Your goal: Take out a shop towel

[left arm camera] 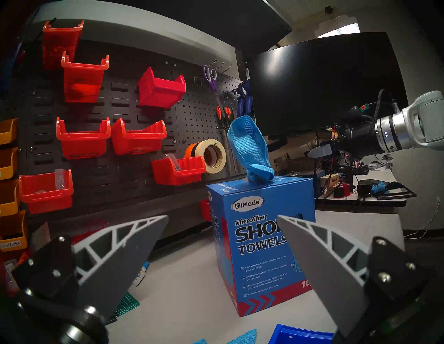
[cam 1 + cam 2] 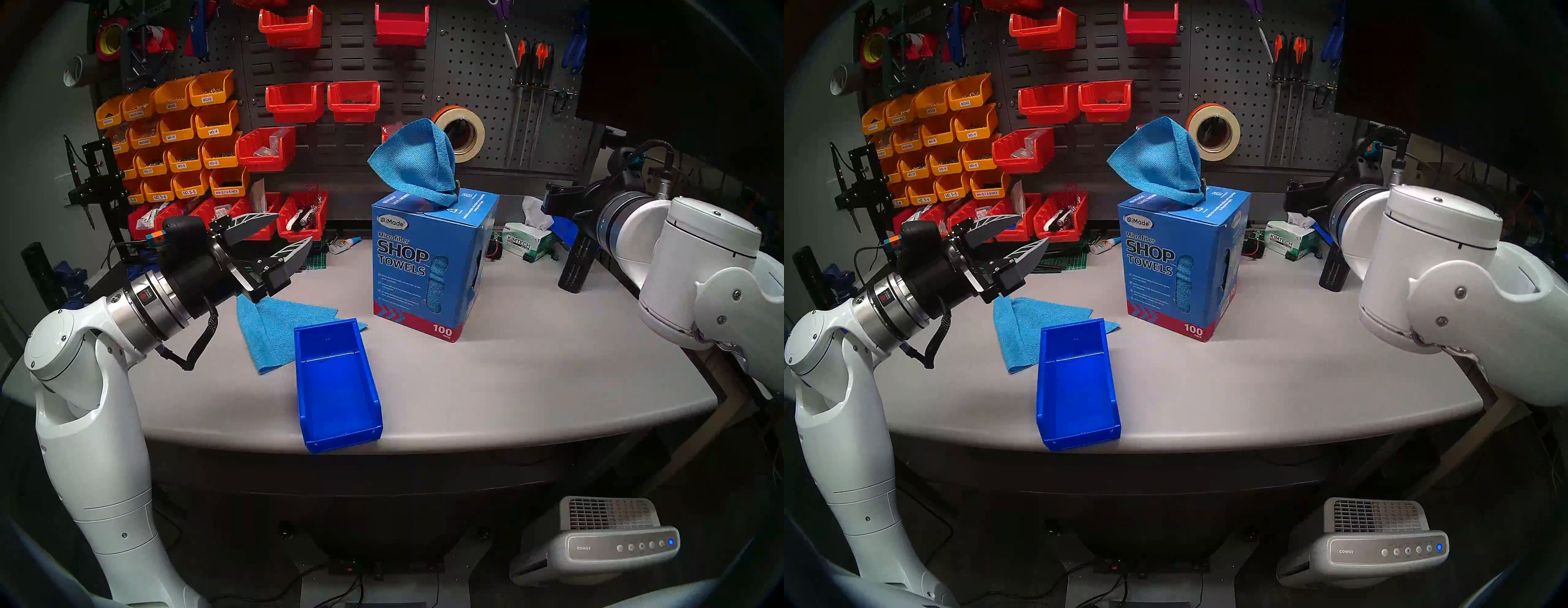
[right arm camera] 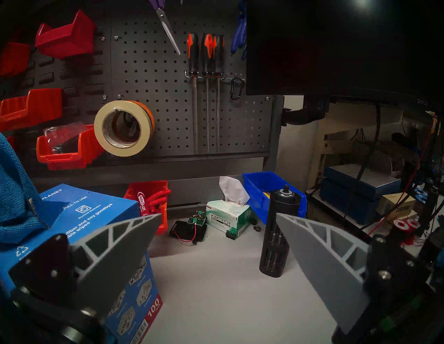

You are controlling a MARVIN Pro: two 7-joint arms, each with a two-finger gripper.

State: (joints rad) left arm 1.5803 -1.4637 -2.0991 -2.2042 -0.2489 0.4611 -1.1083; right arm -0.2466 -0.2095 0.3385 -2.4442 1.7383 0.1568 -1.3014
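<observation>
One shop towel lies flat on the table, partly under the blue bin. Another protrudes from the towel carton. Left gripper and right gripper: fingers apart, empty.

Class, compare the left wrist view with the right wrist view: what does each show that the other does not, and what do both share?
Left wrist only: the right arm and the carton's "SHOP TOWELS" front. Right wrist only: the Kimtech tissue box and a black cylindrical tool holder. Both: the blue carton, the shop towel sticking out of its top, the tape roll, and their own open fingers.
</observation>
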